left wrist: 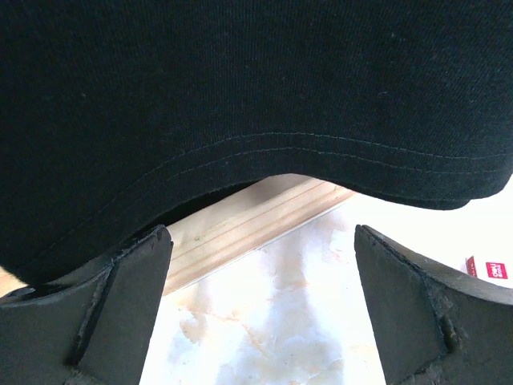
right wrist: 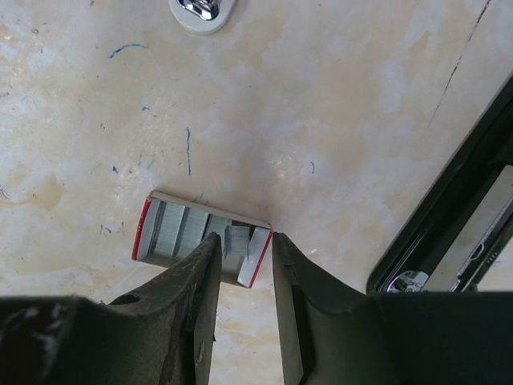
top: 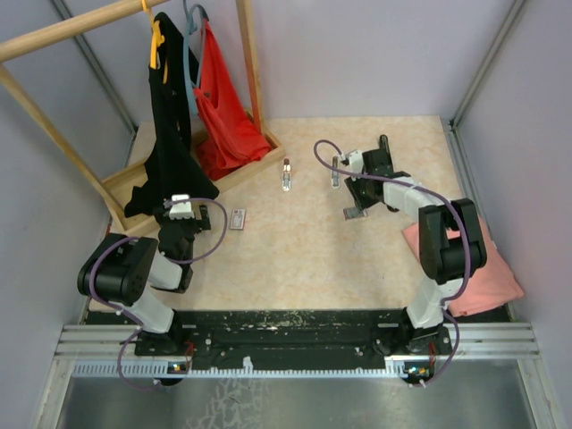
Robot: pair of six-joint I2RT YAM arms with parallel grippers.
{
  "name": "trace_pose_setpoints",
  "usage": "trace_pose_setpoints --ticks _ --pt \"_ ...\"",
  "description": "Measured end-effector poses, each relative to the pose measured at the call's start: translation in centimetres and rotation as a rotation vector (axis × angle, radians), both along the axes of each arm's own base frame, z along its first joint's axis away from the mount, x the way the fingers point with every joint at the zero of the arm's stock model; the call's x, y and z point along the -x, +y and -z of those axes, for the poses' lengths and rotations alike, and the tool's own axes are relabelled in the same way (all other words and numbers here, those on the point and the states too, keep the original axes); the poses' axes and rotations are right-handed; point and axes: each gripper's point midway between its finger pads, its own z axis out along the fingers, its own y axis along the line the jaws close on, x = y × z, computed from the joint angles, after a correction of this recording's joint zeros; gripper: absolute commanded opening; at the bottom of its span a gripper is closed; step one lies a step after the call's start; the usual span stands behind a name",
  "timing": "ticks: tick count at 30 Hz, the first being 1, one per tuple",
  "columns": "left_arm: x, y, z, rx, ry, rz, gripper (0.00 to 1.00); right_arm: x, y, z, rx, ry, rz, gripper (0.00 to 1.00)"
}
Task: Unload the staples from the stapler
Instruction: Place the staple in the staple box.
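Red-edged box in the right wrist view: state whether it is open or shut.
Open. The box has no cover on top, and rows of silvery-grey staples show inside between its red ends.

The staples (right wrist: 186, 233), silvery-grey strips set side by side, lie flat in a small open red-edged box (right wrist: 143, 231) on the right half of the table (right wrist: 337, 112). Just beside it lies the slim black stapler (right wrist: 449, 212), opened, with bright metal showing inside.

Showing black joint housings (top: 116, 268) and white links (top: 154, 310), trailing looped grey-purple cables (top: 217, 234), ending in matte black wedge-shaped fingers (right wrist: 180, 313).
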Motion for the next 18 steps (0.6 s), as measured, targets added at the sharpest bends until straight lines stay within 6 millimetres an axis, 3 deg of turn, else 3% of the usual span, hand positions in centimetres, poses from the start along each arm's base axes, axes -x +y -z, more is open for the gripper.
trace_pose_setpoints --ticks 10,18 --pt "0.0 0.0 0.0 0.0 0.0 0.0 1.0 -0.6 -0.6 -0.7 0.027 -0.037 0.021 0.43" --pt "0.0 0.0 0.0 0.0 0.0 0.0 1.0 -0.8 -1.0 -0.8 0.048 -0.049 0.036 0.43"
